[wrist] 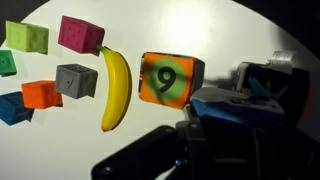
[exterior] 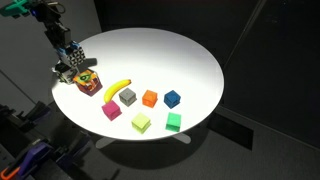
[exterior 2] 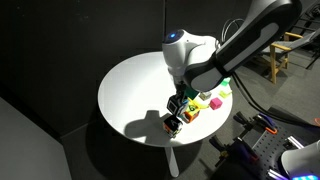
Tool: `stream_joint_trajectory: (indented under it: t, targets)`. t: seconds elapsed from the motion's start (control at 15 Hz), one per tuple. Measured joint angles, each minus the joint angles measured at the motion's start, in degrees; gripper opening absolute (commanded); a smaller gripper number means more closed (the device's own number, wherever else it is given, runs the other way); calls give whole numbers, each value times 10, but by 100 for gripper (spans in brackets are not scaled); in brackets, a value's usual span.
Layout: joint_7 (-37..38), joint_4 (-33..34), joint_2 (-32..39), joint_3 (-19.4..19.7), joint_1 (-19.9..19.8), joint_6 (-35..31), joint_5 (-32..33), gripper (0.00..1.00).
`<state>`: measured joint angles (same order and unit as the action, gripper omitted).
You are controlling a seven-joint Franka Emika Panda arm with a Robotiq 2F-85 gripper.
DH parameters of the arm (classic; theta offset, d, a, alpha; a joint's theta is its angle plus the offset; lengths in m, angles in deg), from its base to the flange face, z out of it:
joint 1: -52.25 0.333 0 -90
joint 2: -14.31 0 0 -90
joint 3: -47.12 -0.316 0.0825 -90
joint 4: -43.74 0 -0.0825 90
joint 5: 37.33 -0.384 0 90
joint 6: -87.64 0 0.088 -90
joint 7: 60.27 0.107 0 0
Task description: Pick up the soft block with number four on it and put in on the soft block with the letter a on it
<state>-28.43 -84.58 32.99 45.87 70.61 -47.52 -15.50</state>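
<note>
Fingers [wrist: 150,157] closed beside "9" cube [wrist: 168,80]

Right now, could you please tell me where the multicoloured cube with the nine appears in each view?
In an exterior view: the multicoloured cube sits far left, beside the banana.
In an exterior view: it sits low centre, below the arm.
Wrist view: centre, right of the banana.
Shared landmark: the white round table.

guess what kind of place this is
Probably a robotics lab or test room: a robot arm over a round white table, dark curtain-like backdrop, with toy cubes and a banana laid out.
</note>
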Motion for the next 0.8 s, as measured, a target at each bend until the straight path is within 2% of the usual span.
stream_joint_trajectory:
  t: [0.8]
  targets:
    - [0,12,29,-15,23,-4,2,2]
